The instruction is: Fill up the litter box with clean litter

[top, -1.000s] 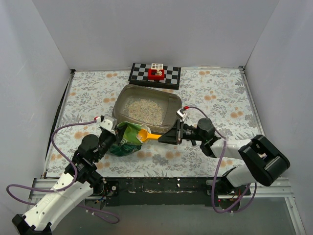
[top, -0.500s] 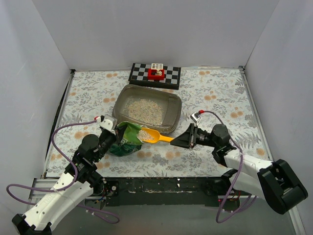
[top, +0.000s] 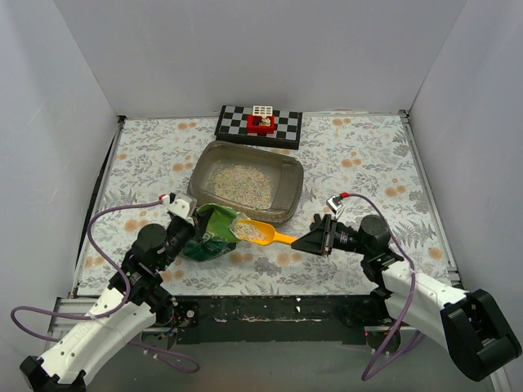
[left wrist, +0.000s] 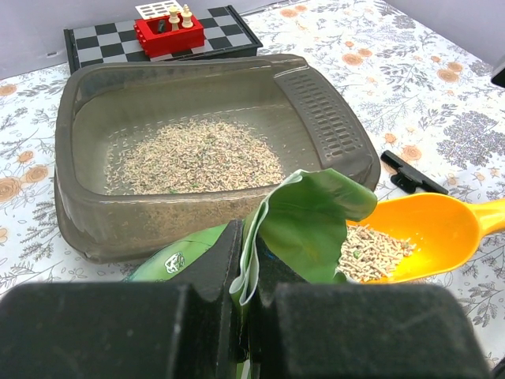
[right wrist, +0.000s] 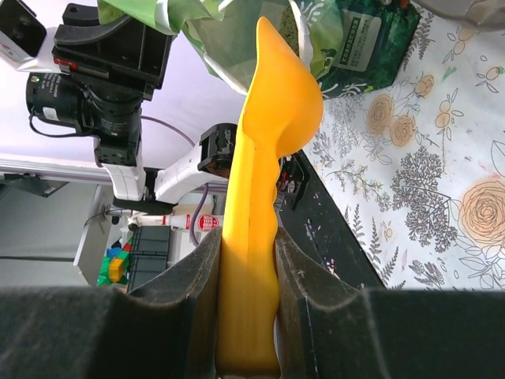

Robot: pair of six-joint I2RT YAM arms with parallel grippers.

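Observation:
The grey-brown litter box (top: 290,173) sits mid-table with pale litter (top: 239,184) over its floor; it also shows in the left wrist view (left wrist: 316,110), litter (left wrist: 193,156) inside. My left gripper (top: 189,226) is shut on the rim of the green bag (top: 214,233), pinching the folded edge (left wrist: 251,260). My right gripper (top: 315,241) is shut on the handle of the yellow scoop (top: 260,233). The scoop bowl (left wrist: 426,237) holds litter granules (left wrist: 371,249) just outside the bag mouth, in front of the box. In the right wrist view the scoop (right wrist: 264,174) points at the bag (right wrist: 347,39).
A black-and-white checkered board (top: 237,124) with a red block holder (top: 261,122) lies behind the box. A small black clip (left wrist: 410,175) lies on the floral cloth right of the box. White walls enclose three sides.
My right gripper has drawn back to the right, pulling the scoop out of the bag; the scoop bowl now shows litter in it. The left gripper and bag have stayed put.

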